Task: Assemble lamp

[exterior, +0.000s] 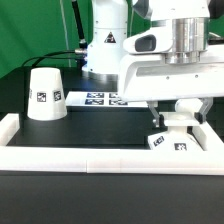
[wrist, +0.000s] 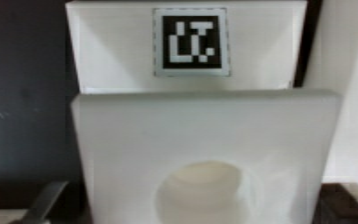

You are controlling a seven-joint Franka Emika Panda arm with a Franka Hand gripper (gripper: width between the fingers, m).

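While the gripper point(exterior: 170, 112) is hanging low at the exterior view's right, its jaws are standing fairly wide. The flat square white plastic lamp base point(exterior: 166, 141) is lying just under and btwn them. Whether the pads are actually pressing it, I cannot tell. In the wrist view the base point(wrist: 202, 130) is filling the gap, w/ a round socket recess point(wrist: 211, 188) facing up. It's looking stiff, light and smooth, so prob. slippery: best taken across two opposite flat edges, not the corners. Well apart, at the exterior view's left, the white truncated-cone plastic shade point(exterior: 45, 95) is standing upright, beside the marker board point(exterior: 100, 98). It's hollow, and its tapered walls would likely slide out of a pinch. Labels: only black-and-white square tags point(wrist: 190, 40), no readable text or brand.
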